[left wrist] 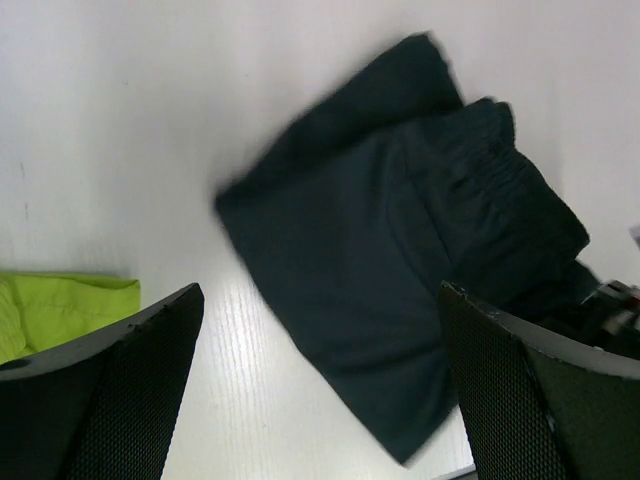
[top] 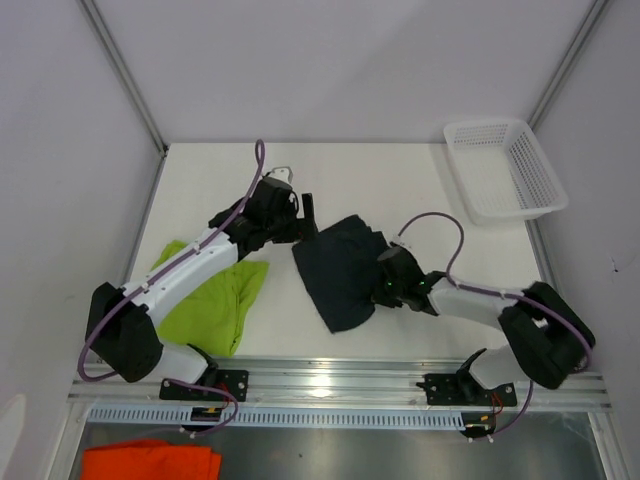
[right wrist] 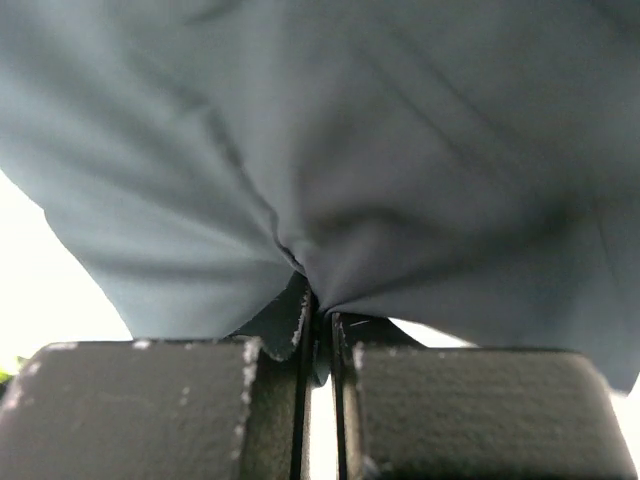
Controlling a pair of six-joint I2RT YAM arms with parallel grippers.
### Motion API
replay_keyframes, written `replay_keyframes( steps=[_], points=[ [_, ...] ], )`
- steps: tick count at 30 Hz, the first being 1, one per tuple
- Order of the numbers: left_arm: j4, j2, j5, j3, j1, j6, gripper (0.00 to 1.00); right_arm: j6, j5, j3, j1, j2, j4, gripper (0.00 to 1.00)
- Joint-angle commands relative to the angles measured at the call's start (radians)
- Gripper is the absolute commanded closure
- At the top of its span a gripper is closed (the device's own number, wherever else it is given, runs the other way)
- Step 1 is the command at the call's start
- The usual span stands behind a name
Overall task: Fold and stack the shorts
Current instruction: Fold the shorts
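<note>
The dark navy shorts (top: 340, 270) lie bunched in the middle of the table; they also show in the left wrist view (left wrist: 400, 260). My right gripper (top: 385, 285) is shut on their right edge, with the fabric (right wrist: 320, 200) pinched between its fingers (right wrist: 420, 410). My left gripper (top: 305, 215) is open and empty, above the table just left of the dark shorts' far corner; its fingers (left wrist: 110, 390) stand wide apart. The lime green shorts (top: 215, 300) lie crumpled at the left, partly under my left arm; a corner shows in the left wrist view (left wrist: 60, 305).
A white mesh basket (top: 505, 170) stands at the back right corner. An orange cloth (top: 150, 462) lies below the table's front rail (top: 330, 385). White walls close in the left, back and right sides.
</note>
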Motion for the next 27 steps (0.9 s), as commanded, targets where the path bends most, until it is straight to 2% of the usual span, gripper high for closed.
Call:
replay_keyframes(
  steps=[1,4,6,10,14,16,17,18,19,22,27],
  points=[
    [0.105,0.027,0.047,0.005,0.007,0.042,0.01,-0.229,-0.014,-0.105,-0.134,-0.177,-0.240,1.00],
    [0.200,0.085,0.101,0.008,0.007,0.101,0.01,-0.304,-0.081,-0.105,-0.292,-0.270,-0.277,0.98],
    [0.228,0.139,0.157,0.042,0.007,0.149,0.01,-0.332,-0.119,-0.081,-0.345,-0.277,-0.286,0.96],
    [0.234,0.295,0.303,0.096,0.008,0.174,0.01,-0.412,-0.139,0.004,-0.384,-0.148,-0.274,0.94],
    [0.319,0.334,0.410,0.039,0.008,0.125,0.01,-0.459,-0.197,0.050,-0.416,-0.050,-0.230,0.91],
    [0.374,0.331,0.441,-0.019,0.008,0.085,0.01,-0.465,-0.245,0.039,-0.445,-0.033,-0.187,0.82],
    [0.380,0.322,0.441,-0.035,0.008,0.062,0.01,-0.464,-0.273,0.032,-0.456,-0.030,-0.174,0.68],
    [0.385,0.317,0.435,-0.064,0.008,0.053,0.01,-0.462,-0.281,0.027,-0.459,-0.033,-0.168,0.63],
    [0.389,0.309,0.427,-0.073,0.008,0.045,0.01,-0.459,-0.293,0.024,-0.465,-0.037,-0.158,0.52],
    [0.395,0.279,0.411,-0.119,0.007,0.025,0.01,-0.461,-0.368,-0.005,-0.497,-0.069,-0.128,0.39],
    [0.452,0.207,0.424,-0.229,0.007,-0.010,0.01,-0.473,-0.501,-0.053,-0.587,-0.123,-0.088,0.27]
  ],
)
